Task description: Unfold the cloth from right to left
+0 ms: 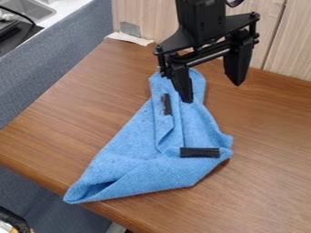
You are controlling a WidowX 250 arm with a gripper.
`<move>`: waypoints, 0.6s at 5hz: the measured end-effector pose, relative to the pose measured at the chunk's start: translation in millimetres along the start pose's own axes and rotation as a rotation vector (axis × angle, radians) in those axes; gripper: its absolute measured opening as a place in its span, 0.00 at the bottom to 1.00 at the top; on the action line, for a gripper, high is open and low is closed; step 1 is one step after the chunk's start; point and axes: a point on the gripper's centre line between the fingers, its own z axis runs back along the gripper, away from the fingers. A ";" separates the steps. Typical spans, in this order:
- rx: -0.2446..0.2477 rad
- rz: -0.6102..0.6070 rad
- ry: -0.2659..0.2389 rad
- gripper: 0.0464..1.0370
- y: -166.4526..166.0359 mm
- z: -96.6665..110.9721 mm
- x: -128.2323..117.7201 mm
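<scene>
Gripper hanging open over a blue cloth
Its two fingers are standing wide apart, gripping nothing; one is pointing down over the cloth's narrow far end, whether touching it I cannot tell, and the other is hanging off to the side. The cloth is lying partly folded on the wooden table.

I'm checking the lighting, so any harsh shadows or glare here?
In the camera view, light looks soft, without harsh glare on the table; the cloth casts a narrow shadow by its lower right edge, and its lower left fold is dark inside.
</scene>
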 end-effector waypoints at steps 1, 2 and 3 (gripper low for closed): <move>0.021 0.004 0.010 0.96 1.7 -6.2 -0.1; 0.042 0.055 -0.015 0.96 13.1 -8.9 15.7; 0.065 0.086 -0.020 0.96 23.2 -16.0 32.3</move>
